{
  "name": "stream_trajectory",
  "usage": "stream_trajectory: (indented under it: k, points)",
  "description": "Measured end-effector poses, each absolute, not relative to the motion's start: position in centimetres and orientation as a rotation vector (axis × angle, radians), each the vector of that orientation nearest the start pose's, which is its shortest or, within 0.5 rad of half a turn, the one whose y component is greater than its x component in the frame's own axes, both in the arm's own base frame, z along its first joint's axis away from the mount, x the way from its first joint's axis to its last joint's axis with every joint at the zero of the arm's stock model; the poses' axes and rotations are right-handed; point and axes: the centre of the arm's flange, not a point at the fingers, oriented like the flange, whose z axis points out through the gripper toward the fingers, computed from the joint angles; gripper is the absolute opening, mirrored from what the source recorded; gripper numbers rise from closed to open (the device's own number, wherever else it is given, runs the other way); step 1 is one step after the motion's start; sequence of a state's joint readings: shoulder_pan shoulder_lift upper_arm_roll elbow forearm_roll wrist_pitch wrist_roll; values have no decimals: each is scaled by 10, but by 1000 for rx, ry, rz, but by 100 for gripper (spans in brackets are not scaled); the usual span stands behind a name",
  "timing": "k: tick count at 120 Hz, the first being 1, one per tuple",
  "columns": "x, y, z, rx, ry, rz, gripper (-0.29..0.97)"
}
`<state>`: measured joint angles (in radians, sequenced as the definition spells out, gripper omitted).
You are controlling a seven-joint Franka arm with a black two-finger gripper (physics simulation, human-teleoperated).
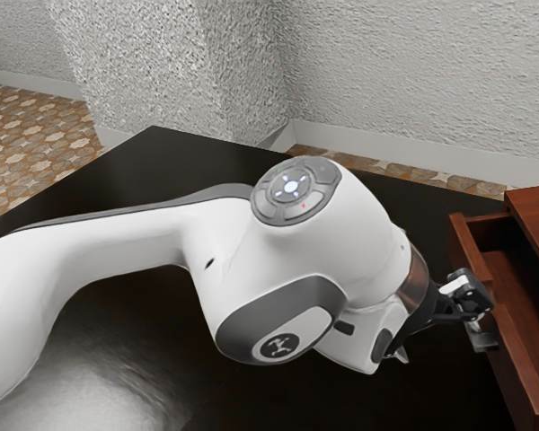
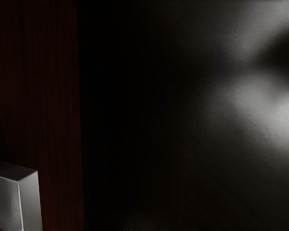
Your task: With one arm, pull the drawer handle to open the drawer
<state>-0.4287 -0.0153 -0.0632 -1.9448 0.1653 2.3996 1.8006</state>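
Drawer point(image 1: 474, 242) sits at the exterior view's right edge, red-brown wood, pulled partway out of its cabinet point(image 1: 534, 211) w/ the hollow inside showing from above. Front panel faces the arm. Handle point(image 1: 485, 338), a silver metal bar, is fixed on that front face, approx. mid-height.

Gripper point(image 1: 474, 303) is right at the handle: black fingers point(image 1: 467, 310) have only a narrow gap and look clamped on the bar from two sides, nothing else in them.

Wrist view: a squared silver end of the handle point(image 2: 14, 202) sits close under the hand, against the dark red drawer front point(image 2: 33, 96); beside it, dark table top point(image 2: 183, 120) w/ a soft pale glare.

Arm point(image 1: 296, 260), white w/ grey joint caps, comes in from the exterior view's left, low over the table point(image 1: 162, 171), wrist bent toward the drawer. Table is black and glossy and reflects the arm.

Beyond the table: patterned tile floor point(image 1: 27, 135) and rough grey-white wall point(image 1: 386, 63) w/ a jutting corner.
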Motion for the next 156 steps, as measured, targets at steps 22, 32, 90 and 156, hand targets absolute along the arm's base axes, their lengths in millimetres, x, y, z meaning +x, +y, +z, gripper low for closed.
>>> stream_trajectory:
  k: [22, 32, 90, 156]
  points:
    - [515, -265, 539, -1016, 2519, -389, 65]
    - [514, -256, 537, -1033, 2516, -378, 68]
    - [484, -233, 537, -1051, 2511, -363, 66]
    - [468, -211, 538, -1053, 2494, -325, 66]
